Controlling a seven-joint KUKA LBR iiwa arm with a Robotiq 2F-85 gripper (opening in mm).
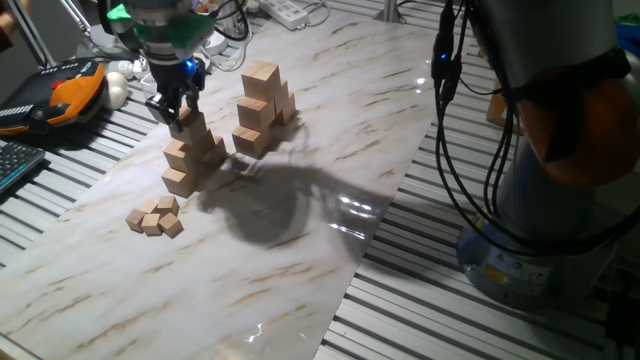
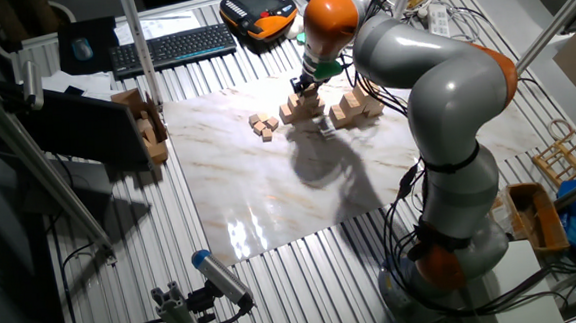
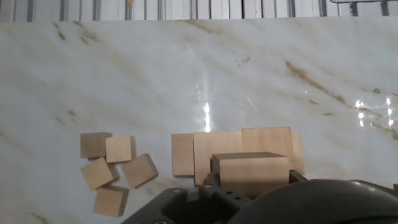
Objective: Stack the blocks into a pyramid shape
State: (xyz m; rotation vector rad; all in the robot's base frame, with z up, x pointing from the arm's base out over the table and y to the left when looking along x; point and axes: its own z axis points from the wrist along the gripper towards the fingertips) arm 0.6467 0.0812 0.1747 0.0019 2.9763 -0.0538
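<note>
The claw stands at the top of the nearer pile of blocks, and its two fingers are closed on the sides of one block, which sits on the blocks under it. In the hand view this grasped block fills the space between the fingers, and a row of blocks lies just behind it on the marble tabletop. A second pile of blocks stands beside the claw, near but apart from the first. A group of small cubes lies on the tabletop in front of the first pile, well apart from the fingers. An orange handheld device and a keyboard rest off the marble.
</note>
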